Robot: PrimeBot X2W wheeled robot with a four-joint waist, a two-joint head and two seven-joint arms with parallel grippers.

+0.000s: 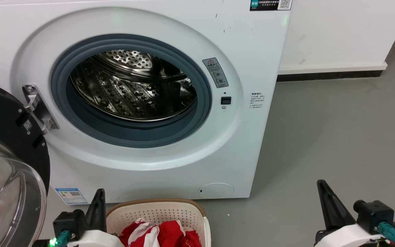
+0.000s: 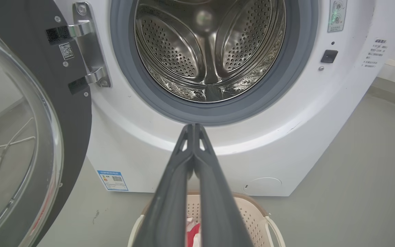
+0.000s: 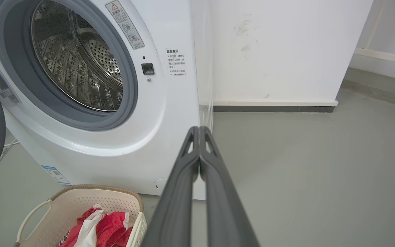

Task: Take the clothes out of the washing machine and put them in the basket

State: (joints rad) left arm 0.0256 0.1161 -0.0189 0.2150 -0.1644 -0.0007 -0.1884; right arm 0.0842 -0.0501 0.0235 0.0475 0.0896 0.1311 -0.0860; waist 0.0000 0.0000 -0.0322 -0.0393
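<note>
I'd scan the washing machine (image 1: 252, 137) drum (image 1: 132, 92); clothes (image 1: 170, 233) lie in the basket (image 1: 156, 202) before it; left end effector (image 2: 194, 125), right end effector (image 3: 199, 127) pinched together.

Glossy white washing machine (image 1: 231, 161), shiny perforated steel drum (image 1: 132, 92), matt cream plastic basket (image 1: 156, 213), soft red cloth clothes (image 1: 173, 235)

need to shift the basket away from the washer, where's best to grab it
Probably the side handle, from above, hooking through its slot: the basket stands upright, that loop juts clear of the wall, and the clothes fill the middle.
</note>
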